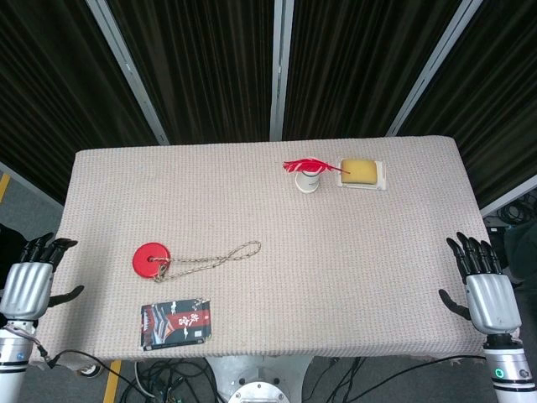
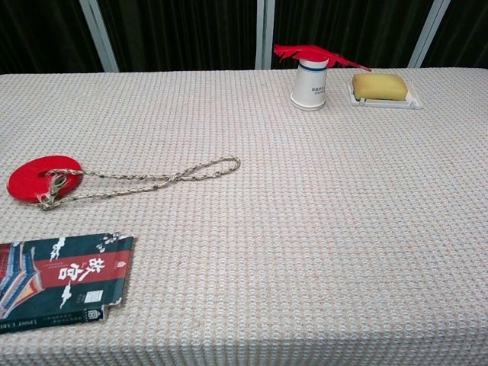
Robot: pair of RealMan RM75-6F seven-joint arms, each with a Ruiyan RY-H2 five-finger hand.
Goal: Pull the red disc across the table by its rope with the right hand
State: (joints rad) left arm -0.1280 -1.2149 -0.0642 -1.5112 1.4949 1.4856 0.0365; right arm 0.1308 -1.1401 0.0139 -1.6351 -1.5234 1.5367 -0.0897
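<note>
Nearest the robot, both hands hang off the table's near corners, seen in head view only. Left hand (image 1: 29, 281) sits beside the near-left table edge, palm back up, fingers extended and apart, holding nothing, not touching the cloth. Right hand (image 1: 485, 285) mirrors it off the near-right edge, fingers straight and spread, thumb out to the side, holding nothing, well apart from the rope. Table (image 1: 352, 252) covered in beige woven cloth. Near-left on it lies a flat dark packet (image 1: 176, 322) with a red band and white characters, flush near the front edge; chest view shows it at lower left (image 2: 65, 280). Just beyond the packet is the red disc (image 1: 152, 259), lying flat on the left side of the table, apart from the packet; chest view has it at far left (image 2: 42, 177). Rope (image 1: 214, 258) is attached at the disc with a small clasp and runs rightward and slightly away, doubled strands ending in a loop toward table centre (image 2: 152, 181); it lies slack on the cloth, nothing touching it. Far side, right of centre: white paper cup (image 1: 309, 180) upside down with a red feather-like thing (image 1: 310, 165) lying across its top. Just beside the cup on its right, a yellow sponge (image 1: 361, 172) sits in a shallow white tray (image 1: 383, 178); cup and tray close, cannot tell if touching. Dark curtains behind.
</note>
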